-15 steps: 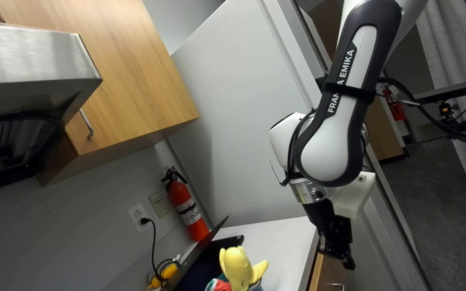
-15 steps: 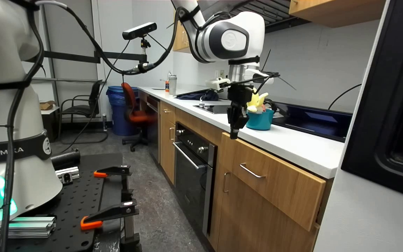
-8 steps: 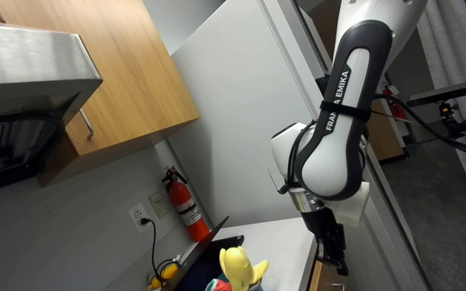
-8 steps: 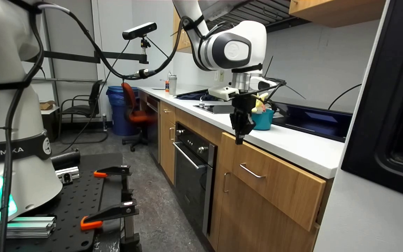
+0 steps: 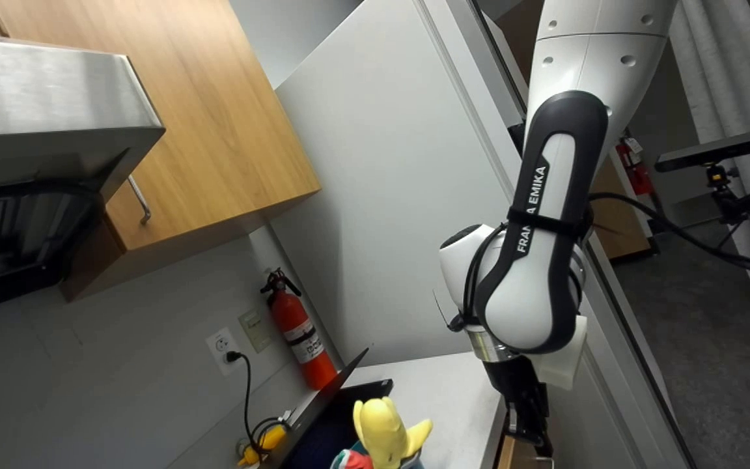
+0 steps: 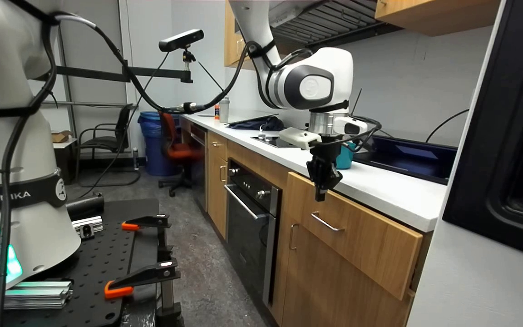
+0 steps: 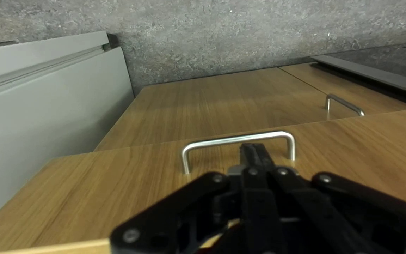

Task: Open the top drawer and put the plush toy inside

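With its fingers pressed together, the gripper (image 7: 254,150) is pointing down and hovering just above the metal handle (image 7: 238,139) of the top drawer (image 6: 366,238), whose front is standing out a little from the cabinet (image 6: 325,286). The plush toy (image 5: 381,433) is sitting well apart from the gripper, up on the white counter (image 5: 440,391), where it is poking up out of a teal pot (image 6: 345,158) near a dark tray (image 6: 402,154).

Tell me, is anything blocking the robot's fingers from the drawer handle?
Nothing visible does. In an exterior view, the fingers hang above the handle of the top drawer, no object between them.
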Robot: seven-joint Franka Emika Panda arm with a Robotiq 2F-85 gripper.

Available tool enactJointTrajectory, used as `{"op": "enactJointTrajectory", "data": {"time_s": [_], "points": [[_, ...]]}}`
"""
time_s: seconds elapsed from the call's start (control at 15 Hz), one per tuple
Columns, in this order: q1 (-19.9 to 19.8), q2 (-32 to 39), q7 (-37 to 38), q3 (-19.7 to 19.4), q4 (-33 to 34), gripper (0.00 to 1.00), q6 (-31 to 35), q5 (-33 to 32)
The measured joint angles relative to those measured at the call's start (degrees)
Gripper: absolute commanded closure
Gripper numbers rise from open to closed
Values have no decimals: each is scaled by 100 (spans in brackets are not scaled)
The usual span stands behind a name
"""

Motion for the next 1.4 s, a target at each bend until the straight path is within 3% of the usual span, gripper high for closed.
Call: {"op": "enactJointTrajectory", "data": {"time_s": [1.4], "points": [[-94,1349,-249,-25,1283,100,8,5]]}}
